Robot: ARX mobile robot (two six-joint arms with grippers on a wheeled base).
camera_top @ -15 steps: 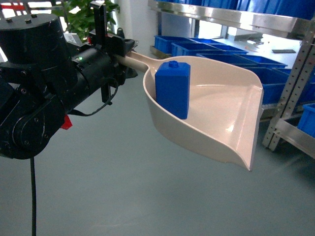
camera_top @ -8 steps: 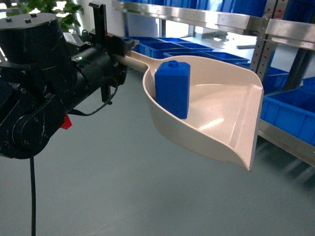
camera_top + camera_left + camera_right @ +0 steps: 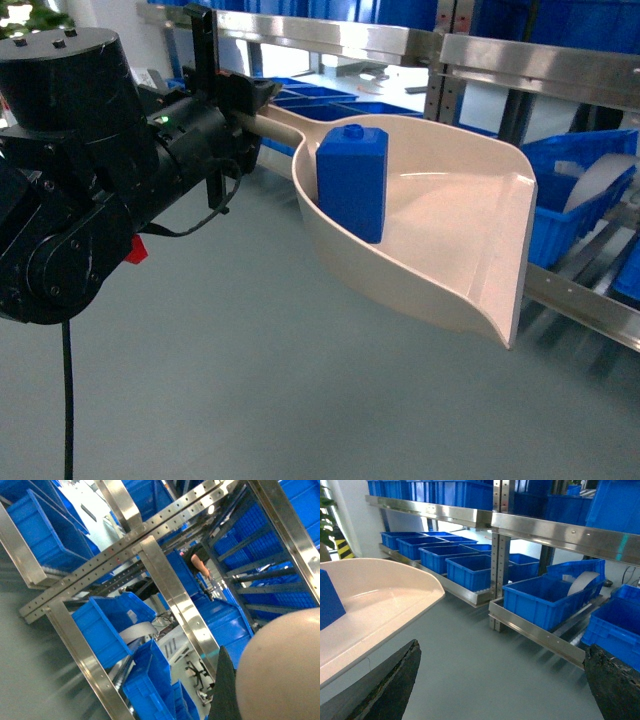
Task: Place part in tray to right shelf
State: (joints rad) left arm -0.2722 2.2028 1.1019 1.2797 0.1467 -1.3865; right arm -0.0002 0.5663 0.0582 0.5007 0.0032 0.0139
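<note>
Head view: part (image 3: pixel 352 184) upright in tray (image 3: pixel 470 250), lip facing right.

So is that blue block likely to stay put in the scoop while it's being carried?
Probably yes. The blue block stands upright, taller than wide, but it hasn't tipped. The scoop looks smooth and glossy, but the block hasn't slid toward the open lip. It rests near the side wall, which may steady it.

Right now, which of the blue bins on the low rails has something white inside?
The tilted blue bin on the nearer shelf bay, just right of the upright post: a curved white sheet stands in it. The row of bins behind looks empty.
</note>
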